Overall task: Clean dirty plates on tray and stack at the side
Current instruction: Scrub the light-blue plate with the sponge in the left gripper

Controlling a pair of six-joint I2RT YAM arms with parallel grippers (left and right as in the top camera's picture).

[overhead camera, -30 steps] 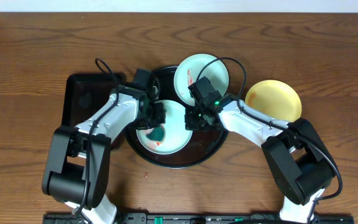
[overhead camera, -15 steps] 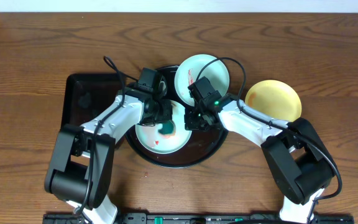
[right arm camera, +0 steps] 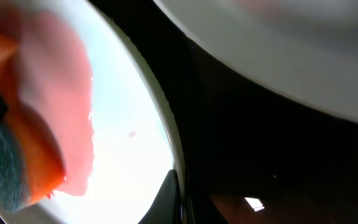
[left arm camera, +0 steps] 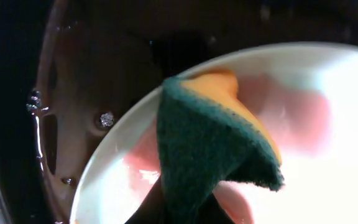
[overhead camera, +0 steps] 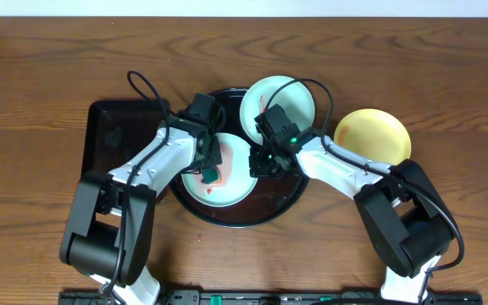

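Left arm reaches over the round black tray (overhead camera: pixel 280 207).
The left claw (overhead camera: pixel 212 166) clamps a coarse green-and-yellow sponge (left arm camera: pixel 210 149) onto the glossy white plate (overhead camera: pixel 231 191) inside; the right claw (overhead camera: pixel 267 163) is at its rim, grip unclear.

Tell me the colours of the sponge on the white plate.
The scrubbing sponge: dark green scouring face, orange-yellow foam behind. Best seen in left wrist view.
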